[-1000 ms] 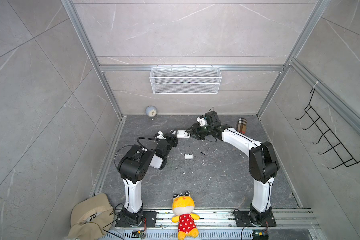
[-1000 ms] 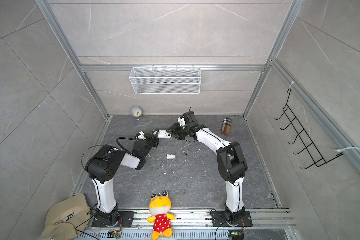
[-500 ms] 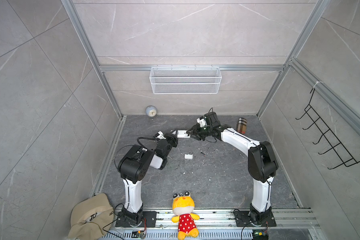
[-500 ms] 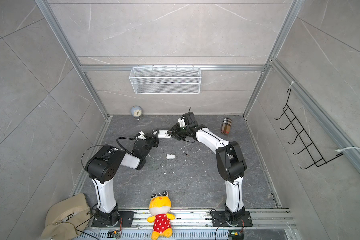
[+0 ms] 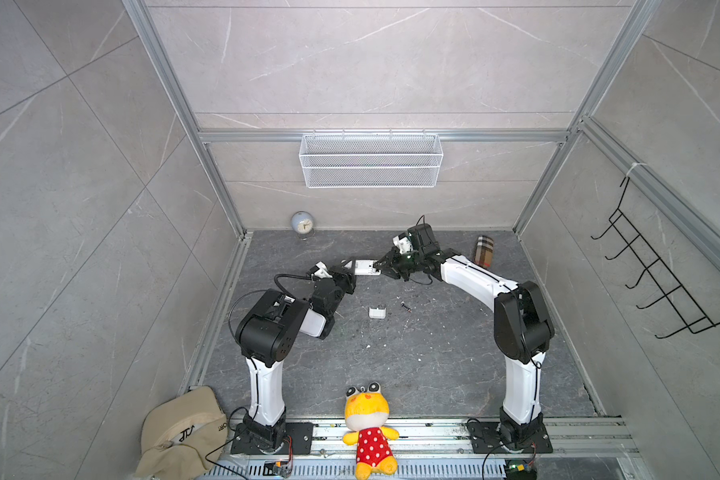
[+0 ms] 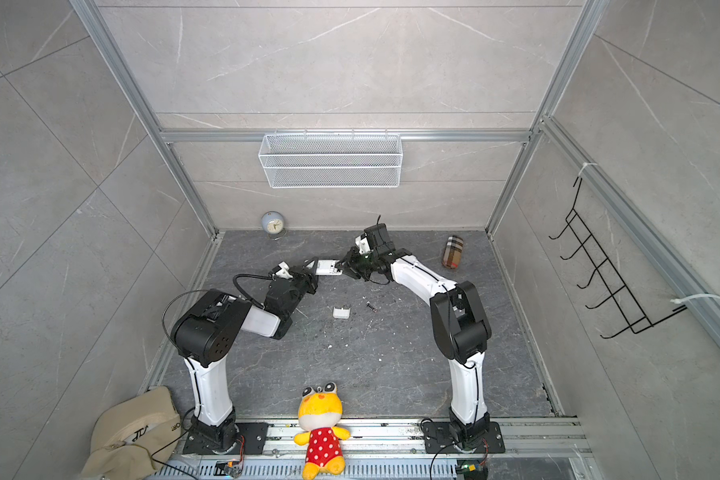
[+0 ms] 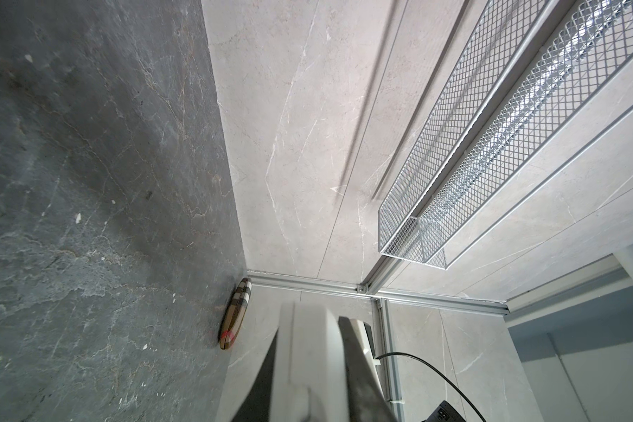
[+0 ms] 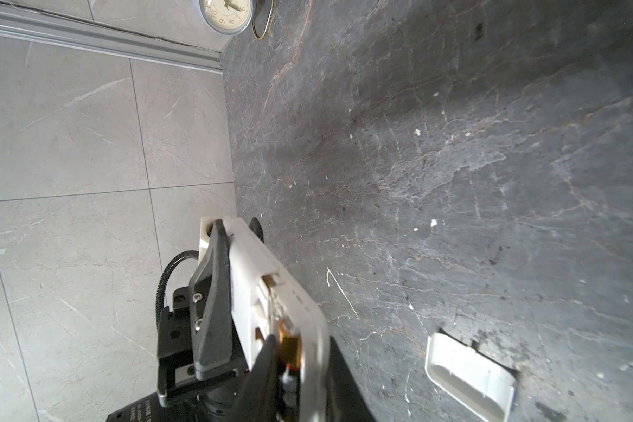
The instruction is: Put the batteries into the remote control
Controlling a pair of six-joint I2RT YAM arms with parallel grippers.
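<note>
The white remote control (image 5: 366,267) (image 6: 329,267) is held above the dark floor, back side up, its battery bay open. My left gripper (image 5: 349,271) (image 7: 309,387) is shut on one end of it. My right gripper (image 5: 381,266) (image 8: 296,369) is at the other end, by the open bay. Its jaws stand narrow around a small dark battery (image 8: 287,376) and the remote's (image 8: 249,263) side wall. A second battery (image 5: 406,307) (image 6: 371,307) lies on the floor. Beside it lies the loose white cover (image 5: 377,312) (image 8: 468,376).
A small clock (image 5: 302,222) stands at the back wall and a plaid case (image 5: 484,250) lies at the back right. A plush toy (image 5: 368,424) and a tan cap (image 5: 179,428) sit by the front rail. A wire basket (image 5: 371,160) hangs on the back wall.
My right gripper's jaws have narrowed at the remote's end. Both arms and the remote have stayed almost where they were.
</note>
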